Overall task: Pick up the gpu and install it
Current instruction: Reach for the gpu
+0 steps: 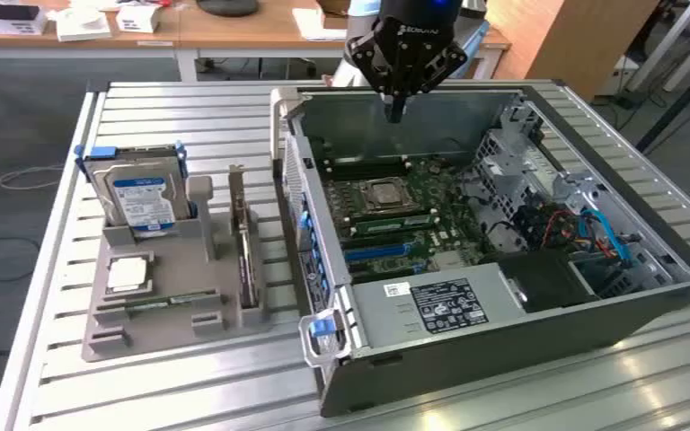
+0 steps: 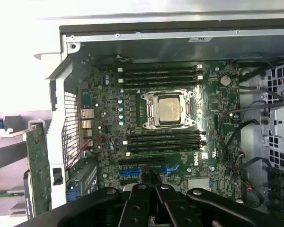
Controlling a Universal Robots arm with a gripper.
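Observation:
The gpu (image 1: 245,244) stands on its edge in a slot of the grey holder (image 1: 165,328), at the exterior view's left of the open computer case (image 1: 489,269). In the wrist view the gpu (image 2: 38,172) shows its circuit-board side beside the case wall. My gripper (image 1: 395,109) hangs over the motherboard in the case, well away from the gpu, its fingers shut with nothing between them. In the wrist view the gripper (image 2: 149,178) points down over the motherboard (image 2: 161,71), near the blue expansion slot (image 2: 132,171).
The holder also carries a silver hard drive with a blue-white label (image 1: 141,199), a processor (image 1: 127,274) and a RAM stick (image 1: 168,303). Cables and drive bays (image 1: 573,224) crowd the case at the exterior view's right. A desk (image 1: 201,27) stands behind the slatted table.

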